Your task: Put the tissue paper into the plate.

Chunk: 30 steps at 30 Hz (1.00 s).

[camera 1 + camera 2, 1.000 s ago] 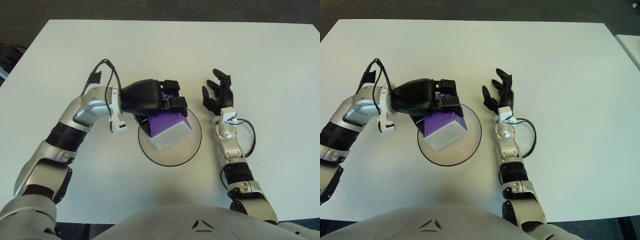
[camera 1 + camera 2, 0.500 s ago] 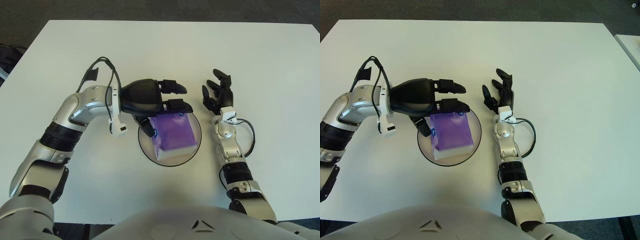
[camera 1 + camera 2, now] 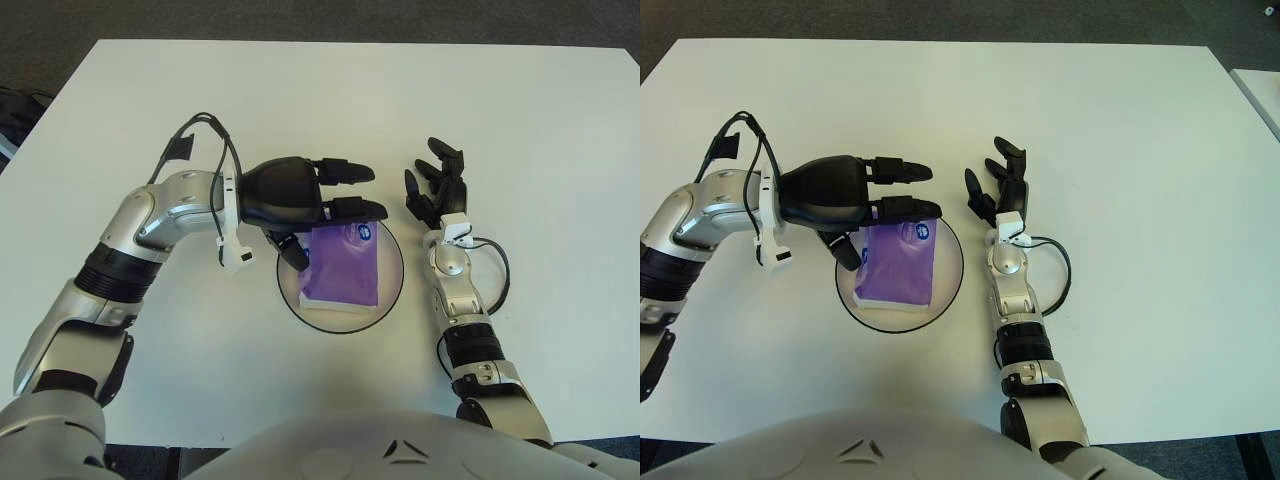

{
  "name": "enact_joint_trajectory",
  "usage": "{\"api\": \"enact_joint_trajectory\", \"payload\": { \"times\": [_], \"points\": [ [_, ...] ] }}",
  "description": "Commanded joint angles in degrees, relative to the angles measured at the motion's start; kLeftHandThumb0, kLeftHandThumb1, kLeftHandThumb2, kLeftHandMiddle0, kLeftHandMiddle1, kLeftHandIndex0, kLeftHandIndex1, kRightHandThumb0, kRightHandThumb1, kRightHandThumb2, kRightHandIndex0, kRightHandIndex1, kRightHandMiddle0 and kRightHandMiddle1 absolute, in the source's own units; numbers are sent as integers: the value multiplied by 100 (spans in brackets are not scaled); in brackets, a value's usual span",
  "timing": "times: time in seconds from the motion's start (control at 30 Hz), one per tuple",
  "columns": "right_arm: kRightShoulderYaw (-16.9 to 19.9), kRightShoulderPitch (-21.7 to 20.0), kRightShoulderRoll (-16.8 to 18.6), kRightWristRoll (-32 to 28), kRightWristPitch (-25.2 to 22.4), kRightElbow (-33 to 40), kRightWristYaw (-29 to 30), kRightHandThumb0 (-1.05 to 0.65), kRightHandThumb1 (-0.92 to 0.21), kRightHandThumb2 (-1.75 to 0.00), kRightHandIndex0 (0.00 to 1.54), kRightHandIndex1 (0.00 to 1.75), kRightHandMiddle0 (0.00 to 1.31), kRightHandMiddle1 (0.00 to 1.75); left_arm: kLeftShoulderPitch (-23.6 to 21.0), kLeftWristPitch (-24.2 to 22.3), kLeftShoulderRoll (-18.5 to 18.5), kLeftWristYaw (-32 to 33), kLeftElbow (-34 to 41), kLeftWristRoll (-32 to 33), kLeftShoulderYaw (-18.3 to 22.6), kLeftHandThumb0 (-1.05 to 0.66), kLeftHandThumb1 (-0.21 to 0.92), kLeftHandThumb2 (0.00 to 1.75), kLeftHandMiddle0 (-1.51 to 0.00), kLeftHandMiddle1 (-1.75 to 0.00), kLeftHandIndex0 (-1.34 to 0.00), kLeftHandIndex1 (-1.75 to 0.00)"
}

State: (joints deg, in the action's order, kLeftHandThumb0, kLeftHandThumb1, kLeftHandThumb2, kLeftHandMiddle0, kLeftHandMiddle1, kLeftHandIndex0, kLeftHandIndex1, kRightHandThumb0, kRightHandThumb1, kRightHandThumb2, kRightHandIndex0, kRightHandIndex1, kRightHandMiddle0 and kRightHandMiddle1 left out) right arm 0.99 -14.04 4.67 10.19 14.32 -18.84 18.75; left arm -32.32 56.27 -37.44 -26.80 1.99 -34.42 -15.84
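A purple tissue pack (image 3: 342, 266) lies flat inside the round grey plate (image 3: 388, 290) with a dark rim, near the middle of the white table. My left hand (image 3: 318, 205) hovers over the plate's upper left edge with its fingers spread, holding nothing; its thumb hangs by the pack's left side. My right hand (image 3: 436, 186) shows to the right of the plate, fingers relaxed and spread, nothing in it.
The white table (image 3: 330, 100) stretches around the plate. A dark floor lies beyond its far edge. A black cable (image 3: 205, 135) loops off my left forearm.
The left hand opened and let go of the tissue pack, which dropped from a tilted hold to lie flat in the plate. The right hand stayed still.
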Motion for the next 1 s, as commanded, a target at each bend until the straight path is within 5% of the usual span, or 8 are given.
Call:
{"api": "enact_joint_trajectory", "payload": {
  "times": [0.0,0.6,0.97],
  "points": [
    [26,514,-16,25,-567,-499,18,-65,-92,-50,30,60,0,81,-26,76,-51,155,-49,-90,50,-86,92,78,-19,-4,0,-34],
    [-67,547,0,205,-762,-353,60,-64,-92,-47,29,58,0,84,8,175,1,655,-334,-134,129,-88,92,93,-19,-2,0,-34],
    [-52,556,-21,88,-776,-338,-92,-68,-92,-48,27,57,0,82,396,-393,594,1126,-960,1425,468,-92,92,95,-9,0,0,-41]
  ]
}}
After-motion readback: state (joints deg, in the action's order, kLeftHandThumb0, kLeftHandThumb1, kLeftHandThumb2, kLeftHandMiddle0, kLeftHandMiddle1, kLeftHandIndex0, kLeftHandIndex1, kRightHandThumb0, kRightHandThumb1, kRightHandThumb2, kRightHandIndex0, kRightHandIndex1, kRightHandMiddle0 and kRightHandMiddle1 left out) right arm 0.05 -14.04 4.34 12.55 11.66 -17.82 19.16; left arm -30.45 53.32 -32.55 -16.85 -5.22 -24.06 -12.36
